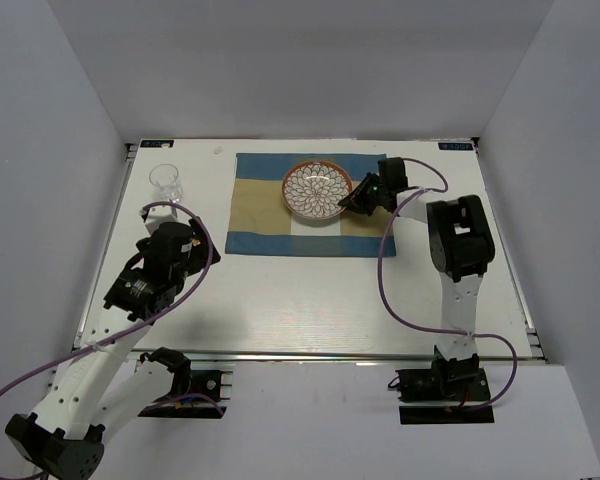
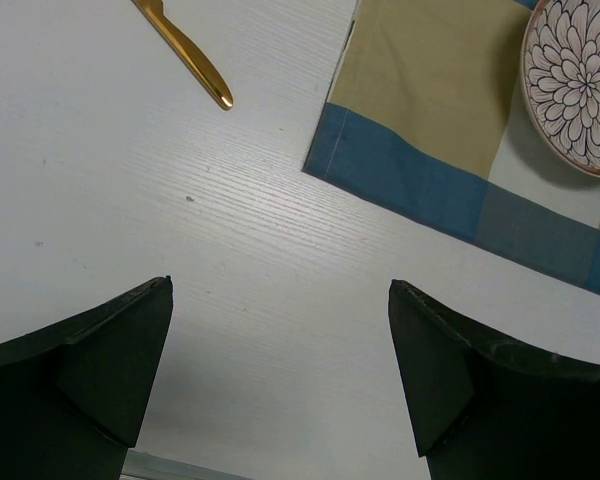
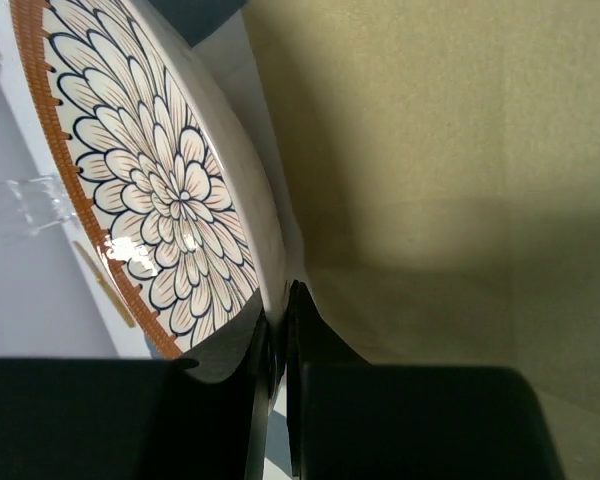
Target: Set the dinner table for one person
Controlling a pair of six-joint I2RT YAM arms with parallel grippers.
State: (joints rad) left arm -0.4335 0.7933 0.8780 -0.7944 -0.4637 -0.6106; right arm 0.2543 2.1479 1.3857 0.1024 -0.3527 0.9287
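Glossy ceramic plate (image 3: 170,200), matt cloth placemat (image 2: 430,110), grained white dinner table (image 2: 230,260)

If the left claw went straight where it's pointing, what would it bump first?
Most likely the bare white table. The open left gripper aims down at a bare patch between the gold utensil and the placemat, in line with neither, though depth is hard to judge.

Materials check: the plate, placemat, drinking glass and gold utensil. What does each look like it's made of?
plate: likely glazed ceramic, with glossy highlights over the painted petal pattern.
placemat: woven cloth, matte, with a stitched hem.
drinking glass: transparent, either glass or clear plastic; can't tell which.
utensil: probably polished gold-toned metal, given its mirror-like sheen.
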